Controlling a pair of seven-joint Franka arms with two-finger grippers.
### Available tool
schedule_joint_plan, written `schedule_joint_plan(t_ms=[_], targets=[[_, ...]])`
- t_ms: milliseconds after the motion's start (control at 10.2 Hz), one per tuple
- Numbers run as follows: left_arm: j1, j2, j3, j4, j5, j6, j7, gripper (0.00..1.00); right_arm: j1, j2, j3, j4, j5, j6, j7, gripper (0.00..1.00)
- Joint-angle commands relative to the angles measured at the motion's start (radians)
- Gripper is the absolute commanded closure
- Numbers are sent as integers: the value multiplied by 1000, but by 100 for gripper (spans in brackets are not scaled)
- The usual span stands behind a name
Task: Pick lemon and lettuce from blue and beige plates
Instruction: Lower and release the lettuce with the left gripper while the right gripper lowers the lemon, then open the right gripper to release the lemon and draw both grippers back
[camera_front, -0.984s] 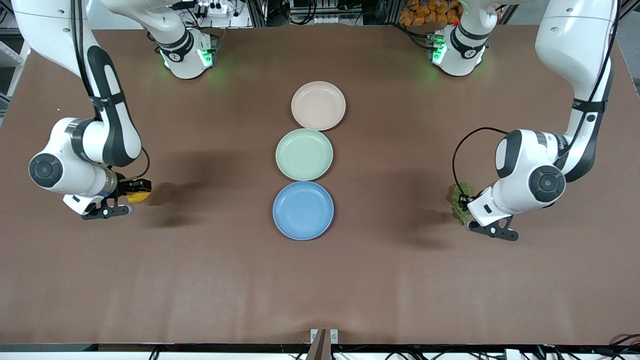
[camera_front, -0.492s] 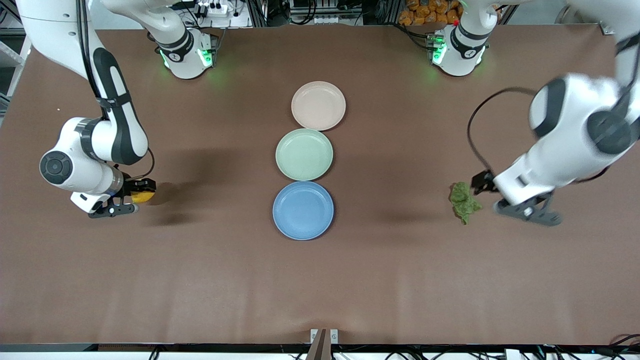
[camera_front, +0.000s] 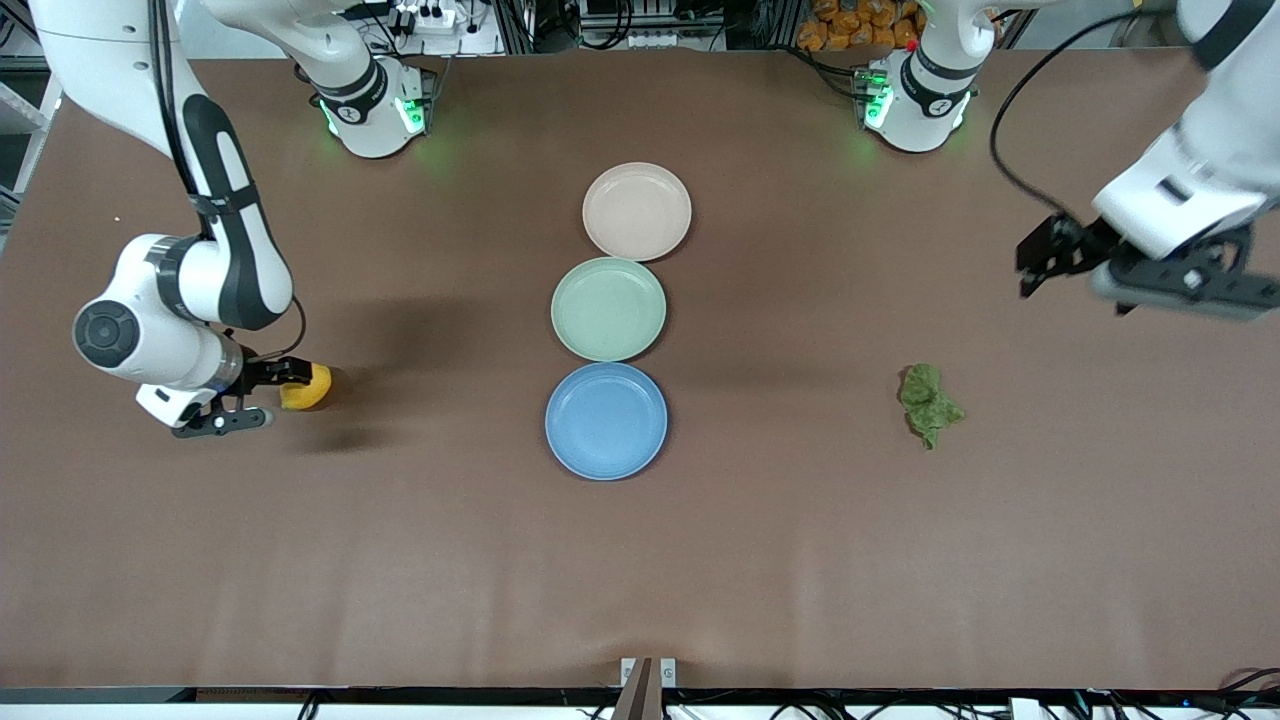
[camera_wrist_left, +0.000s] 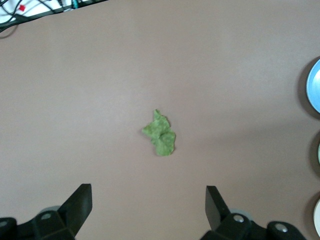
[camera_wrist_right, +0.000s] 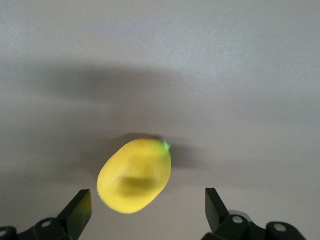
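Observation:
The yellow lemon (camera_front: 306, 388) lies on the brown table toward the right arm's end; in the right wrist view it (camera_wrist_right: 135, 175) sits just ahead of the fingers. My right gripper (camera_front: 272, 385) (camera_wrist_right: 146, 207) is open and low beside it, not gripping it. The green lettuce (camera_front: 930, 403) (camera_wrist_left: 160, 140) lies on the table toward the left arm's end. My left gripper (camera_front: 1040, 260) (camera_wrist_left: 147, 207) is open, empty and raised high, away from the lettuce. The blue plate (camera_front: 606, 420) and the beige plate (camera_front: 637, 211) are empty.
A light green plate (camera_front: 608, 308), also empty, sits between the blue and beige plates in a line down the table's middle. The blue plate's rim (camera_wrist_left: 315, 87) shows at the edge of the left wrist view.
My left gripper let go of the lettuce and rose away toward the left arm's end. My right gripper opened; the lemon now rests free on the table.

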Motion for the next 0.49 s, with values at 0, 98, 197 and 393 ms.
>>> schedule_joint_plan(t_ms=[0, 98, 197, 393], targets=[[-32, 14, 69, 103, -43, -117, -7, 0, -17, -46, 4, 119, -11, -163, -15, 0], [-25, 11, 74, 102, -77, -122, -8, 0, -20, -44, 3, 216, -13, -273, -15, 0], [-25, 8, 74, 100, -79, -125, -13, 0, -22, -41, 4, 303, -20, -353, -11, 0], [-38, 7, 76, 102, -82, -172, -115, 0, -37, -52, 4, 445, -25, -432, -17, 0]])
